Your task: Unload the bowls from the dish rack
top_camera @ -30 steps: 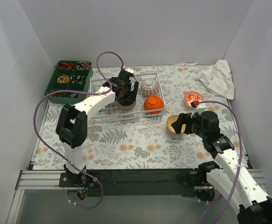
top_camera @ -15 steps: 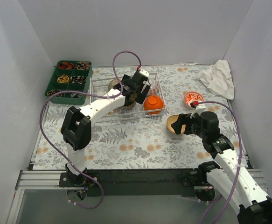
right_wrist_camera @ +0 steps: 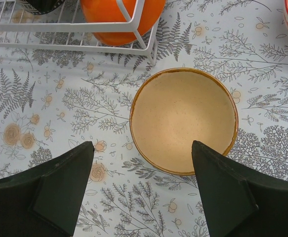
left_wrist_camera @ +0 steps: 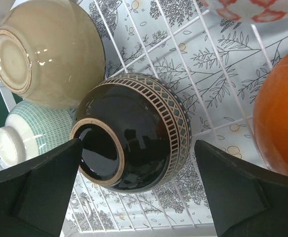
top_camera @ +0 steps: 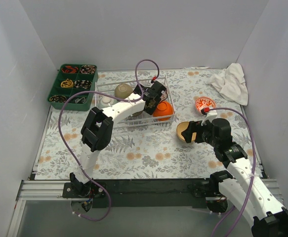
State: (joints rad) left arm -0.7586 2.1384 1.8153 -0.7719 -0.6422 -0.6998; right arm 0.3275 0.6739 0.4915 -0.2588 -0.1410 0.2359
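The dark brown bowl (left_wrist_camera: 134,133) is glazed, stiff, slick and breakable, and lies tipped in the dish rack (left_wrist_camera: 213,74) at frame centre; its rim probably offers the best hold. The left fingers (left_wrist_camera: 45,187) stand spread wide on either side of it, seemingly not touching. The right fingers (right_wrist_camera: 50,197), also spread, hover empty over the tan bowl (right_wrist_camera: 183,121) on the bench (right_wrist_camera: 60,98).

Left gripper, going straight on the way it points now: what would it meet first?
The dark brown bowl, foot ring toward the camera, lies squarely between the left gripper's open fingers in the dish rack, so it would be met first; the remaining depth is unclear.
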